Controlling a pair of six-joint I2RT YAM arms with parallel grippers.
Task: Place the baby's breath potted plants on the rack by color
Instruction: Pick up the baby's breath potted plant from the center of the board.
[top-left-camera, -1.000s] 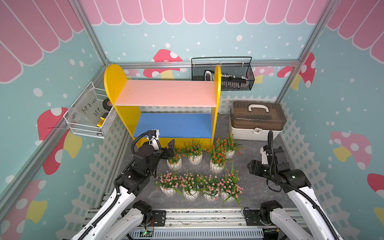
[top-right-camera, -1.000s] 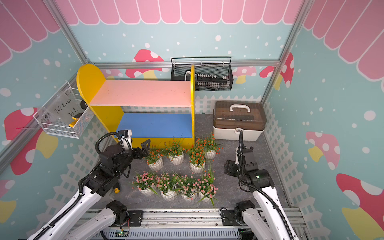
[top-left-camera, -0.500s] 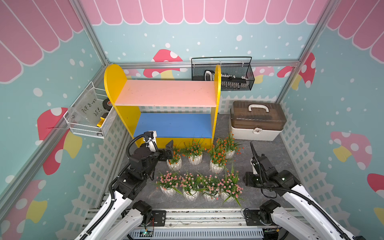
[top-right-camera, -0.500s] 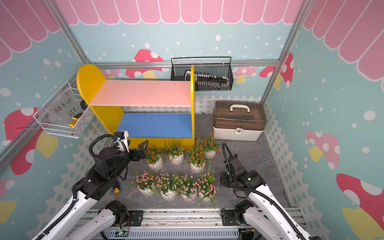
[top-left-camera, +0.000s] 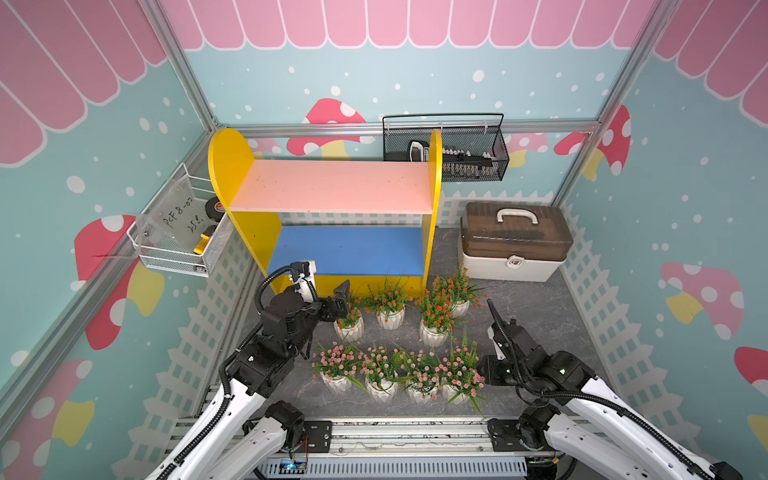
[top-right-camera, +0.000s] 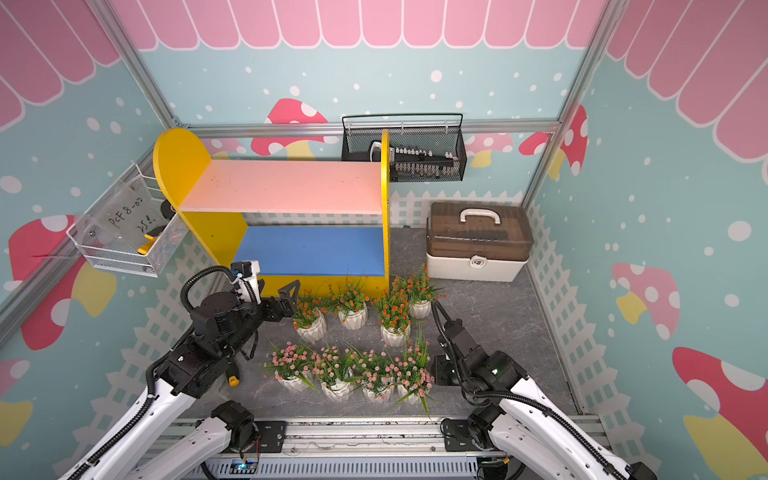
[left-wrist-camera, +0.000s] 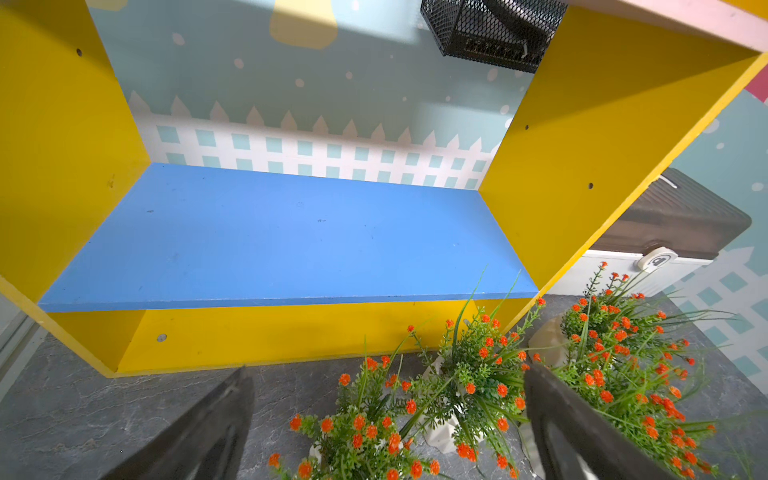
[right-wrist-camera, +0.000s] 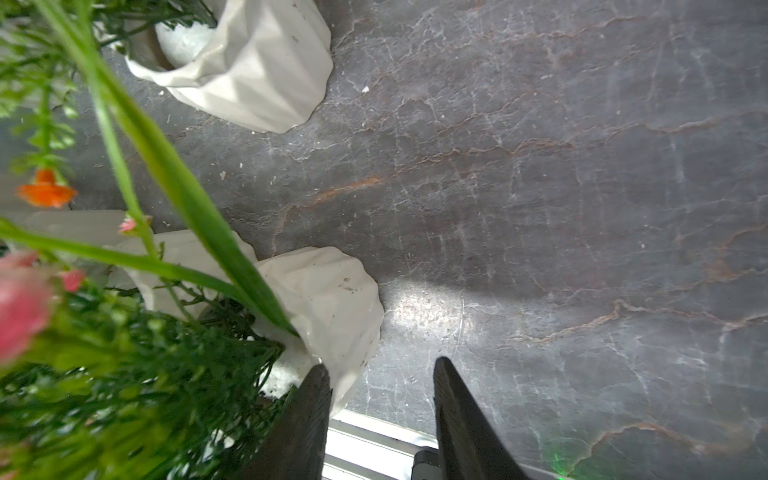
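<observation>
Alt: a two-arm rig at a grey desk (top-left-camera: 536, 316), with nothing shelved yet.

The rack (top-left-camera: 226, 166) stands at the desk's far edge, toward the far-left corner. Its pink upper board (top-left-camera: 332, 187) and blue lower board (top-left-camera: 345, 249) are both bare. All 8 pots sit on the desk in front of it in 2 rows. The 4 orange plants (top-left-camera: 390, 301) are just before the rack, and the 4 pink plants (top-left-camera: 380, 370) are nearer the near edge.

Your left pincer (left-wrist-camera: 386, 390) is spread wide and empty, and it hovers at the left-end orange plant (top-left-camera: 350, 318).

Your right pincer (right-wrist-camera: 380, 365) is low at the right-end pink plant (right-wrist-camera: 328, 299). It is part-spread, with one finger (right-wrist-camera: 307, 415) at the pot's rim among the greenery and the other over bare desk. A gap shows btwn them, so it isn't pinching.

Step in hand, as I read it: the first pick, w/ each arm lined up on one colour.

Next you'd need to close on the pot wall, not the stems, then lift straight up to clear the neighbour sprigs before carrying it to a board. Keep one colour per board. The pots stand close together, so watch for leaves snagging the next pot.
</observation>
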